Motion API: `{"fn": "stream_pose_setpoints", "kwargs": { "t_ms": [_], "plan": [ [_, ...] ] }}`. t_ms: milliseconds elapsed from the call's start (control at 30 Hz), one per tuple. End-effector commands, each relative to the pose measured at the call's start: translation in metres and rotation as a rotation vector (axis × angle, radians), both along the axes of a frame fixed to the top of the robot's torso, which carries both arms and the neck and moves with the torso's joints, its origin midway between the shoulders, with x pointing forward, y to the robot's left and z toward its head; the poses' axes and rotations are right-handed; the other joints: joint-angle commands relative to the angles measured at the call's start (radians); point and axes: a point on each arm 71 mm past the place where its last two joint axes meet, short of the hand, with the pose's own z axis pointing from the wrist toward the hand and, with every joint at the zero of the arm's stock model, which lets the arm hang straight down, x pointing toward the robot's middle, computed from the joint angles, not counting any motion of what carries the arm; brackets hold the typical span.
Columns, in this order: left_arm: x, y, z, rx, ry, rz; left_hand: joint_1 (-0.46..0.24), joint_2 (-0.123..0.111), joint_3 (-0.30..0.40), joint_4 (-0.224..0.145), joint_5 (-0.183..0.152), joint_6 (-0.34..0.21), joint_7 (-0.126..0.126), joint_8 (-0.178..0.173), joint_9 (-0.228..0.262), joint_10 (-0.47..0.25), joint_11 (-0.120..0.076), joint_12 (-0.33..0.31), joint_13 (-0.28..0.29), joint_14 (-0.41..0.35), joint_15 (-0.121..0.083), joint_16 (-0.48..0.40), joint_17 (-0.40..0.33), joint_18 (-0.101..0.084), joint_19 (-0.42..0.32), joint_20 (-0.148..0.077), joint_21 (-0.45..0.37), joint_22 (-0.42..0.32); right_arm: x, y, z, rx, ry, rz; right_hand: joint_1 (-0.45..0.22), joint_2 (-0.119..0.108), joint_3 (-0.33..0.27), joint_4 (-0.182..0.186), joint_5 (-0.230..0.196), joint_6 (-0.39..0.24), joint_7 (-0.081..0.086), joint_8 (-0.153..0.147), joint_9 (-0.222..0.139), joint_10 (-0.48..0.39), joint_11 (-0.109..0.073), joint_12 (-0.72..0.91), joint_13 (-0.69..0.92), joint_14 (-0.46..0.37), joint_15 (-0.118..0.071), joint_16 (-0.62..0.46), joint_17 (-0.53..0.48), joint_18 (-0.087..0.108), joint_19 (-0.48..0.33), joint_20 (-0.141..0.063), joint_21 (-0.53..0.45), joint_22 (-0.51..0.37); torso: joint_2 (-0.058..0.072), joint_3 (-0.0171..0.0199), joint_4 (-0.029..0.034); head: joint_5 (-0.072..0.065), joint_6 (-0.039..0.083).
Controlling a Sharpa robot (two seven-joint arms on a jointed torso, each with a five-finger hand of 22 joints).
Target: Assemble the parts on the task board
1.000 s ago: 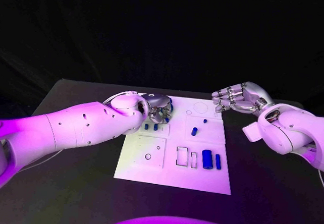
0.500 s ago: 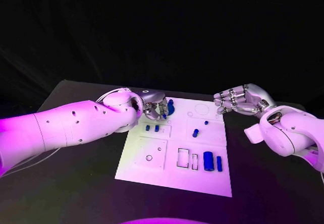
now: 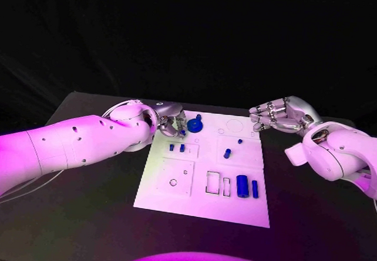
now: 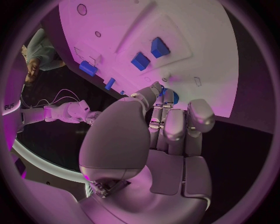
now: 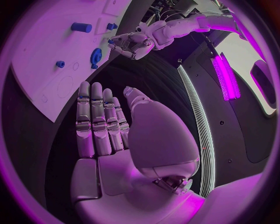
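One blue gear [image 3: 194,126] sits at the far end of the white board [image 3: 172,197], beside the left hand [image 3: 170,124], which pinches a small blue peg; the right hand [image 3: 278,116] waits aside, fingers together, holding nothing.

Robotics lab or test cell, probably. Black tabletop [image 3: 82,219] against black backdrop, white task board [image 3: 204,196] centred with outlined slots and small blue parts [image 3: 242,186]. Cables [image 5: 175,11] trail behind arm; background too dark to confirm.
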Motion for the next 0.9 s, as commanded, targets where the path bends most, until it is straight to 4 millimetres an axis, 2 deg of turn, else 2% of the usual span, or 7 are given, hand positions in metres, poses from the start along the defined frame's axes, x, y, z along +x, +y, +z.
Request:
{"fn": "stream_pose_setpoints", "kwargs": {
  "t_ms": [33, 200, 567, 900],
  "plan": [
    [-0.0004, 0.0001, -0.0004, -0.001, 0.018, -0.002, -0.009, 0.002, 0.001, 0.004, -0.001, 0.007, -0.001, -0.004, 0.000, 0.007, -0.002, -0.004, 0.001, 0.001, -0.003, 0.006, -0.001, -0.017, -0.003, -0.001, 0.005, 0.000, 0.0000, 0.0003, 0.0001, -0.002, -0.007, 0.005, 0.003, 0.007, 0.007, 0.000, -0.002, -0.003, -0.002, 0.002, -0.001, 0.001, -0.002, 0.001, -0.001, -0.004, -0.004, -0.001, 0.000, 0.007, 0.005, 0.003, -0.003, -0.001, 0.000, -0.0005, 0.0001, 0.001, 0.000],
    [-0.0003, 0.0017, -0.0009, 0.003, 0.023, 0.002, -0.009, 0.001, 0.001, 0.004, -0.001, 0.007, -0.001, -0.004, 0.000, 0.007, -0.002, -0.005, 0.001, 0.001, -0.003, 0.006, -0.001, -0.017, -0.003, -0.001, 0.005, 0.000, 0.0001, 0.0006, -0.0001, -0.002, -0.006, 0.006, 0.003, 0.007, 0.007, 0.000, -0.002, -0.003, -0.002, 0.002, -0.001, 0.001, -0.002, 0.001, -0.001, -0.004, -0.004, -0.001, 0.000, 0.007, 0.005, 0.003, -0.003, -0.001, -0.001, -0.0004, -0.0007, 0.007, 0.000],
    [0.0000, 0.0024, -0.0037, 0.022, 0.050, 0.004, -0.011, 0.000, 0.001, 0.004, -0.001, 0.007, -0.001, -0.005, 0.000, 0.008, -0.002, -0.007, 0.001, 0.001, -0.003, 0.006, -0.002, -0.017, -0.004, -0.001, 0.004, -0.002, 0.0001, 0.0015, -0.0009, -0.001, -0.005, 0.008, 0.003, 0.007, 0.007, 0.000, -0.002, -0.003, -0.002, 0.002, -0.001, 0.001, -0.002, 0.001, -0.001, -0.004, -0.004, -0.001, 0.000, 0.007, 0.005, 0.003, -0.003, -0.001, -0.001, -0.0005, 0.0000, 0.005, -0.002],
    [0.0015, 0.0039, -0.0064, 0.040, 0.068, 0.013, -0.013, 0.000, 0.001, 0.005, -0.001, 0.007, -0.001, -0.007, 0.000, 0.008, -0.002, -0.009, 0.002, 0.001, -0.003, 0.006, -0.002, -0.016, -0.005, -0.001, 0.003, -0.004, 0.0000, 0.0017, -0.0012, -0.001, -0.005, 0.008, 0.001, 0.007, 0.008, 0.000, -0.001, -0.002, -0.003, 0.002, -0.001, 0.002, -0.003, 0.001, -0.001, -0.003, -0.004, -0.001, 0.000, 0.007, 0.006, 0.003, -0.003, -0.002, 0.000, -0.0004, -0.0007, 0.011, -0.003]
  ]
}}
